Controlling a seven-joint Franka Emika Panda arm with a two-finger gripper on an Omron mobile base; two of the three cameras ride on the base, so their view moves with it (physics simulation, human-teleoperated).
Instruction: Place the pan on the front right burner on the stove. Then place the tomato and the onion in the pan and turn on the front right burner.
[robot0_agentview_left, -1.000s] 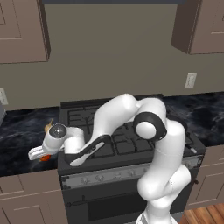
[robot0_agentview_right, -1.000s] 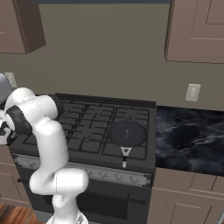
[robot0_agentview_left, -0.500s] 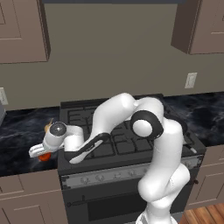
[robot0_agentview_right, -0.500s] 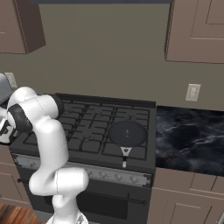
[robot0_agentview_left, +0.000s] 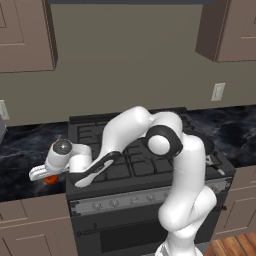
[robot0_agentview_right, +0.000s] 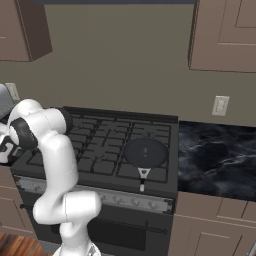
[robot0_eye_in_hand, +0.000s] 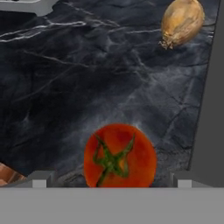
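Two rear base views share the stove (robot0_agentview_right: 125, 150), hand view looking closely down at counter (robot0_eye_in_hand: 87, 87)

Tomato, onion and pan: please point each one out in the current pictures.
tomato (robot0_eye_in_hand: 119, 155): hand view, on its red top beside the green stem star.
onion (robot0_eye_in_hand: 182, 21): hand view, on the middle of its tan skin.
pan (robot0_agentview_right: 145, 151): right base view, on the centre of its dark base.

Glossy red-orange tomato (robot0_eye_in_hand: 119, 155) with green star-shaped calyx and tan-yellow onion (robot0_eye_in_hand: 182, 22) on black, white-veined marble counter (robot0_eye_in_hand: 78, 78); dark grey-black pan (robot0_agentview_right: 145, 152) with pale-tipped handle on black-grated, dark grey stove (robot0_agentview_right: 107, 150) with silver knob strip; white arm, dark joints.
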